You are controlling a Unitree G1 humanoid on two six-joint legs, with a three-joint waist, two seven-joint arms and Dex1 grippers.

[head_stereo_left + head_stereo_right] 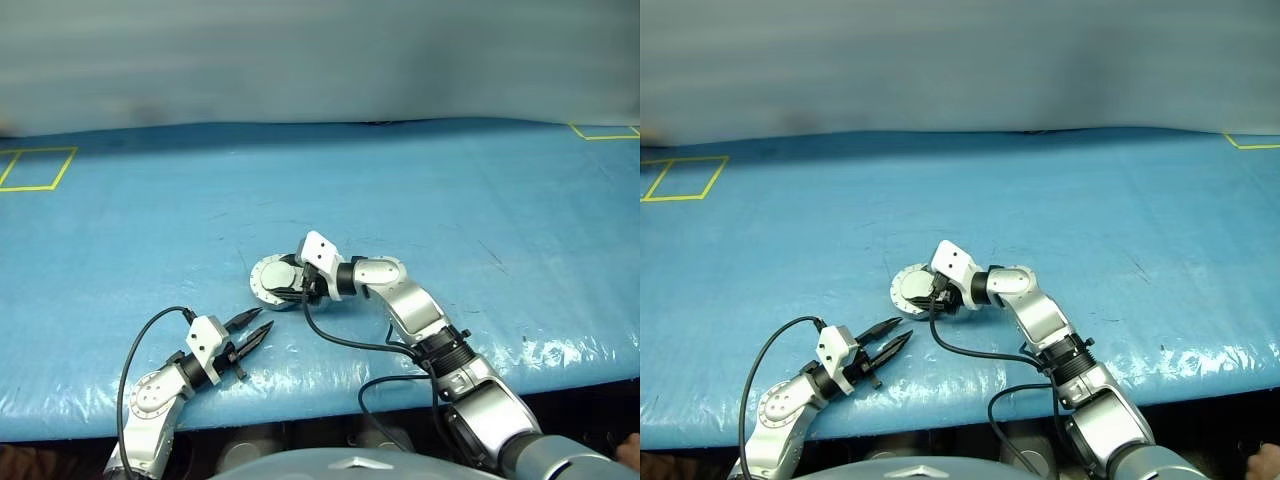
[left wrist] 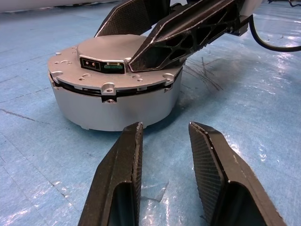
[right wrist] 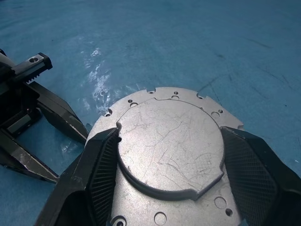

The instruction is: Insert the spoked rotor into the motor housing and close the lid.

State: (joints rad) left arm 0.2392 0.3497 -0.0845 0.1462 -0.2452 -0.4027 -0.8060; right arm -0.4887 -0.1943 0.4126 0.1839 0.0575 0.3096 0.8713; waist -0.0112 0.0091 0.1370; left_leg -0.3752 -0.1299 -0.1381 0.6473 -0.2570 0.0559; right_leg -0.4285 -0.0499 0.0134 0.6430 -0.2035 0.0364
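Note:
The motor housing (image 2: 113,108) stands on the blue table a little left of centre, and the grey lid (image 3: 169,146) lies flat on top of it with a thin dark seam between them. The spoked rotor is hidden. My right gripper (image 3: 170,134) reaches in from the right over the lid. Its two fingers press against opposite sides of the lid's raised round plate. My left gripper (image 1: 262,320) is near the table's front edge and points at the housing from a short way off. It is open with nothing between its fingers (image 2: 117,174).
Blue sheeting (image 1: 450,220) covers the whole table. Yellow tape squares mark the far left (image 1: 38,168) and far right (image 1: 605,131) corners. A black cable (image 1: 340,340) trails from my right wrist across the table toward the front edge.

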